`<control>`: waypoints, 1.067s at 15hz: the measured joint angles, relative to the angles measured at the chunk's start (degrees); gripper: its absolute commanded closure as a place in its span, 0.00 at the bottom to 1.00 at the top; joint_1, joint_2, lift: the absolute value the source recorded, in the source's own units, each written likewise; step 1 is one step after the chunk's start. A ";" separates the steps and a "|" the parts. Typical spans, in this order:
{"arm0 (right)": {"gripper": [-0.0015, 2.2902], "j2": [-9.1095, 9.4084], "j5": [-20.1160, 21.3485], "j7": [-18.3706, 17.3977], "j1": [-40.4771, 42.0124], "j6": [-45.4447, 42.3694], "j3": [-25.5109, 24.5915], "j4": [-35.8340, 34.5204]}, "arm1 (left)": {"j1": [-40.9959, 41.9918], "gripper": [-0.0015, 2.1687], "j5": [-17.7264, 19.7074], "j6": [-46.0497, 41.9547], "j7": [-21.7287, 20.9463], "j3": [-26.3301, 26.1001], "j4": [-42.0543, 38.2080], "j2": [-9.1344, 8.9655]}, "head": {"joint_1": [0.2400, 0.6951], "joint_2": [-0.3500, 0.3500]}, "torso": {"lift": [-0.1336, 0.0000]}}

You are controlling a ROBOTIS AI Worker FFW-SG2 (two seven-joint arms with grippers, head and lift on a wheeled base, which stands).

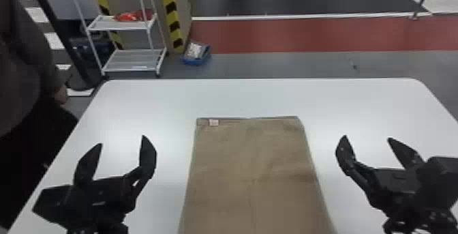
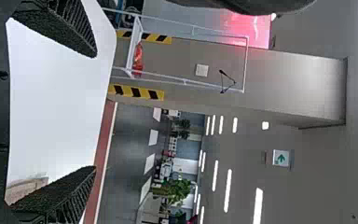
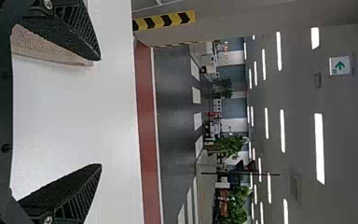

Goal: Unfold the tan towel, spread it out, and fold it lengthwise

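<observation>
Tan rectangular cloth towel [image 1: 252,172], soft and probably light
Lies flat on smooth white surface [image 1: 259,97], between left black two-finger tool [image 1: 122,140] and right black two-finger tool [image 1: 367,137], both spread and empty. Likely sags and bunches easily, hardly fragile. Best pinched at far corners, clear of small white label [image 1: 213,122].

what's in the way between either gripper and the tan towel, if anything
Nothing visible is in the way. The left gripper is open off the left side of the tan towel, the right gripper open off its right side, with a stretch of white table beside each long edge.
</observation>
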 measured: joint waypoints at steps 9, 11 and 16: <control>0.03 -0.03 -0.15 0.08 0.35 -0.08 0.00 -0.17 | 0.16 0.00 0.00 0.00 -0.08 -0.10 -0.05 0.00 | 1.00 0.60 | 0.08; 0.03 -0.05 -0.20 0.09 0.38 -0.09 0.04 -0.17 | 0.25 0.00 0.00 -0.01 -0.08 -0.13 -0.08 0.00 | 1.00 0.60 | 0.08; 0.03 -0.09 -0.31 0.09 0.38 -0.09 0.26 -0.17 | 0.27 0.00 0.00 -0.09 -0.08 -0.27 -0.09 0.00 | 1.00 0.60 | 0.08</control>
